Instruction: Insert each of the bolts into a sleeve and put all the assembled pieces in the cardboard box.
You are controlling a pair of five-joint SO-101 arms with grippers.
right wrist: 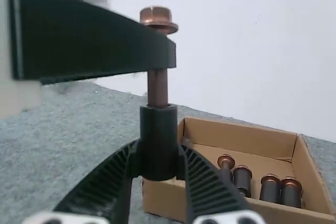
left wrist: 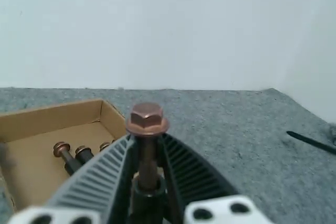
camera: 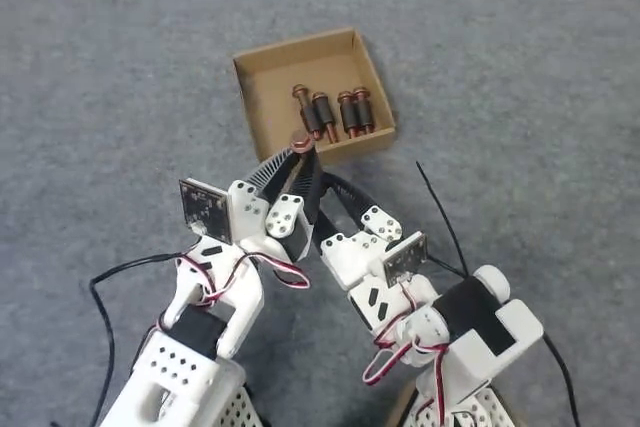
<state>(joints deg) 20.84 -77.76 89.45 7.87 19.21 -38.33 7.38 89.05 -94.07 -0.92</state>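
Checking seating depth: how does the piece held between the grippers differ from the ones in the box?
Held piece stands upright in the air; boxed pieces lie flat in the cardboard box.
Held piece shows bare shank above its sleeve; the rightmost boxed pieces' heads sit on theirs.
Held piece is clamped, left gripper on bolt, right gripper on sleeve; boxed pieces lie free.
Shared: copper bolt, black sleeve.

Grey felt-like table (camera: 100,97) carries the cardboard box (camera: 272,107) and, seemingly, a black cable (camera: 441,217).
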